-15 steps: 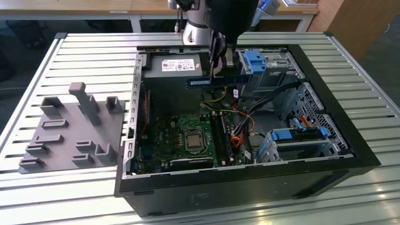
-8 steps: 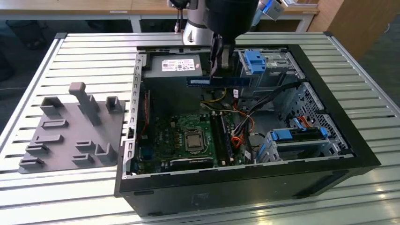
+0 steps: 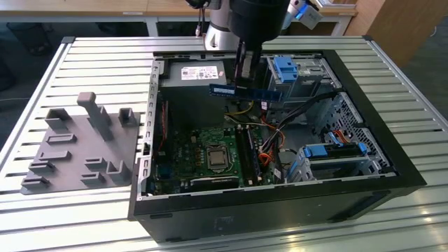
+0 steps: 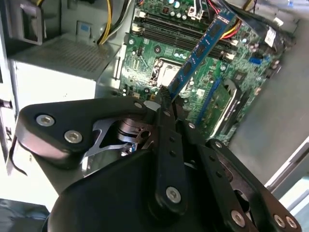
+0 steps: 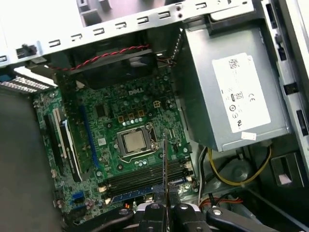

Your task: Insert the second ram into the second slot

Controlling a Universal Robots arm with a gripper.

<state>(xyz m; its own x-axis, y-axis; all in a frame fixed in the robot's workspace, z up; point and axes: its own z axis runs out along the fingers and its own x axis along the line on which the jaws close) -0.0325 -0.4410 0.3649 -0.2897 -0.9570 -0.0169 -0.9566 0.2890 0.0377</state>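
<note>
- Gripper is clamped on the second ram, fingers pinching its flat faces partway along, so both ends stick out free.
- Ram hangs level, well above the motherboard inside the open pc case; not in any slot yet.
- In the first wrist view the stick is edge-on over the ram slots, prob. to keep the contact edge facing down.
- It looks turned across the slots' run, so not lined up, imo.
</note>
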